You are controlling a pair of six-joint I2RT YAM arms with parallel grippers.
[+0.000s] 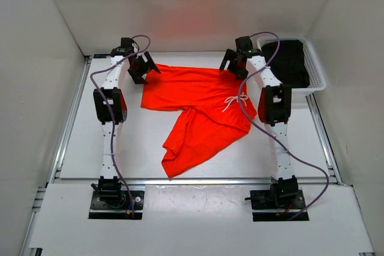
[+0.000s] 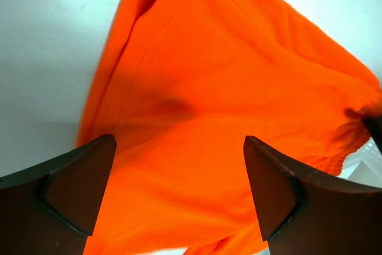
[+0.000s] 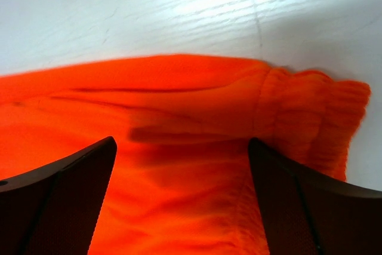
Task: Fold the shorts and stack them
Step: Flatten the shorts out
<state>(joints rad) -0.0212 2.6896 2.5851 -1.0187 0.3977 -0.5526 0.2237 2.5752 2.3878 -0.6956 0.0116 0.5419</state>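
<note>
The orange shorts [image 1: 201, 109] lie spread on the counter [image 1: 90, 142]. Over their far corners, the left pincer [image 1: 144, 71] and the right pincer [image 1: 233, 66] both gape wide.

Shorts [image 1: 198, 106]: thin matt orange cloth; table [image 1: 87, 145]: smooth white; basket [image 1: 317, 76]: white plastic.

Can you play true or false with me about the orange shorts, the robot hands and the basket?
The shorts are orange. True.
The left gripper is squeezing the shorts. False: its jaws stand open over them.
The basket holds dark clothes. True.
The shorts lie in the basket. False: they lie on the table.
The right gripper is open. True.
</note>
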